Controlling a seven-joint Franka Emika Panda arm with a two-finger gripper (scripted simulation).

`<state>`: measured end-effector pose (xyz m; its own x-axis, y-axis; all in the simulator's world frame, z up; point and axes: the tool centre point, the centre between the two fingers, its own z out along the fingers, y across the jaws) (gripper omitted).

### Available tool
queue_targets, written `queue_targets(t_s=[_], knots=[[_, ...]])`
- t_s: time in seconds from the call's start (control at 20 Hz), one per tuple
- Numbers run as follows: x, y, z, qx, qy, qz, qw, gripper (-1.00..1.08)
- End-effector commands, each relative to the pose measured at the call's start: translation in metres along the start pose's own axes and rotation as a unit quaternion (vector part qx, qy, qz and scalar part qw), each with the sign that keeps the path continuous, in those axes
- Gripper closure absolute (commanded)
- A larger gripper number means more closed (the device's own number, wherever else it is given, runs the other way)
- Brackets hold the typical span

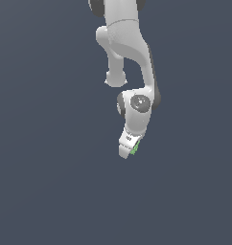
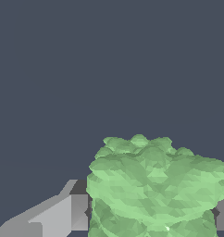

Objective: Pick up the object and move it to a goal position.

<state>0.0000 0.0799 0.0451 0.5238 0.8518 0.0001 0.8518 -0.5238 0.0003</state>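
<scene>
The object (image 2: 155,187) is a light-green, bumpy, roughly cube-shaped block. In the wrist view it fills the space between my two grey fingers (image 2: 79,212), which press on its sides. In the exterior view only a thin green sliver of the object (image 1: 134,149) shows beside the white gripper (image 1: 129,150), near the middle of the picture. The gripper is shut on the object and is tilted, with the arm (image 1: 127,43) coming down from the top of the exterior view.
A plain dark grey-blue surface (image 1: 46,182) surrounds the arm in the exterior view and lies behind the block in the wrist view. No goal marker and no other object shows.
</scene>
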Motion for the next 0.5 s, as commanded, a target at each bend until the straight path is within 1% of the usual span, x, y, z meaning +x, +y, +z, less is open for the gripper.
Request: queue_targets(t_s=[0.0,0.25,0.45], knots=[[-0.011,0.0,-0.003,0.0,0.0,0.0,1.0,1.08],[-0.044,-0.002,-0.011,0.0,0.0,0.001,1.0,1.08],[-0.082,-0.004,-0.02,0.0,0.0,0.001,1.0,1.08]])
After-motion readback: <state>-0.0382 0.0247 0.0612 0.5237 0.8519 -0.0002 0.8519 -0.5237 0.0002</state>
